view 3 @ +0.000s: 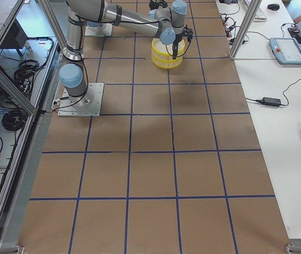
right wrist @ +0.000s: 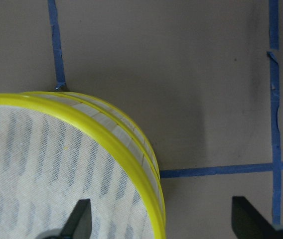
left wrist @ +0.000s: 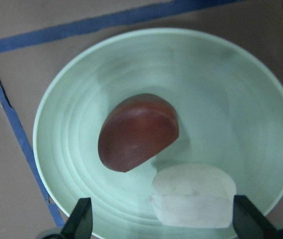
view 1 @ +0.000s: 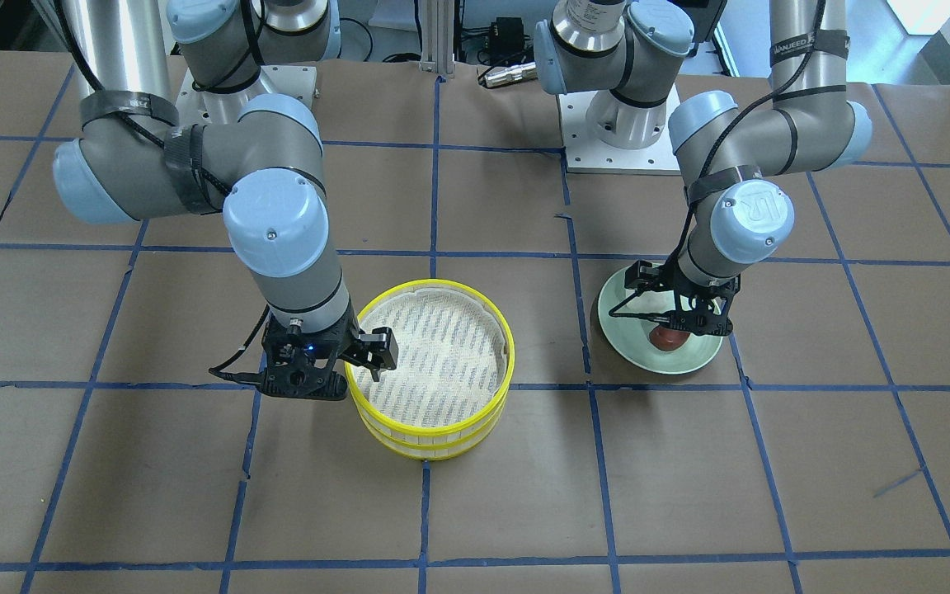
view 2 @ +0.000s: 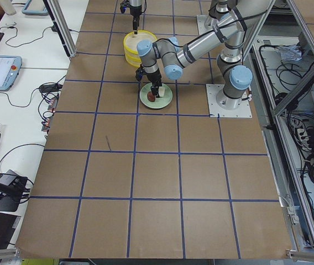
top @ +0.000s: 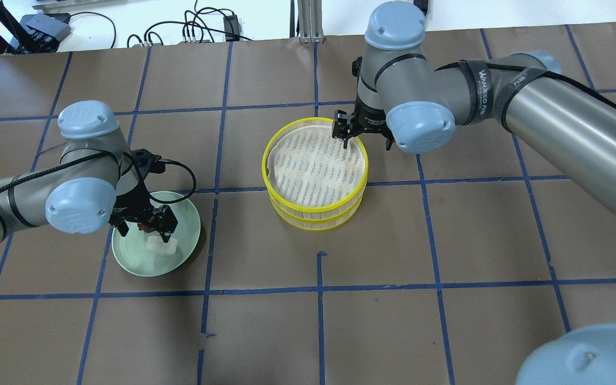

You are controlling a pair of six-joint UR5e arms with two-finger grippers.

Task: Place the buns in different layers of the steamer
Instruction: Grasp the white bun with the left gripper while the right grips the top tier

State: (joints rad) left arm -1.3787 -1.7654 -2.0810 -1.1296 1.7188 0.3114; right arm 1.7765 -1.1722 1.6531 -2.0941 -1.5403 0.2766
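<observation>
Opening step, nothing transferred: both buns lie on the pale green plate (left wrist: 231,69) at the lower left of the overhead view, and the two steamer layers sit stacked at its centre, the top layer (top: 270,160) seated on the lower layer (top: 313,224), no bun showing on the top floor. The left gripper (top: 145,225) hangs low over the plate with its fingers apart; in its wrist view the white bun (left wrist: 194,196) sits between the two fingertips, and the red-brown bun (left wrist: 136,132) lies just beside it, nearly touching. The right gripper (top: 346,133) is at the upper right of the stack, fingers apart, and its wrist view shows the yellow rim between them. Judgement: the next move is a close on the white bun and a pinch on the top layer's wall, which must come off before the lower layer can be loaded. Materials — the plate is smooth, with faint concentric rings; the red-brown bun is glossy, domed, with one flat cut side; the white bun is pale, blocky, round-cornered, with a faint seam. The layers have whitish slatted walls between bright yellow bands and cloth-like, grey-streaked floors — the thin wall probably offers little grip.
</observation>
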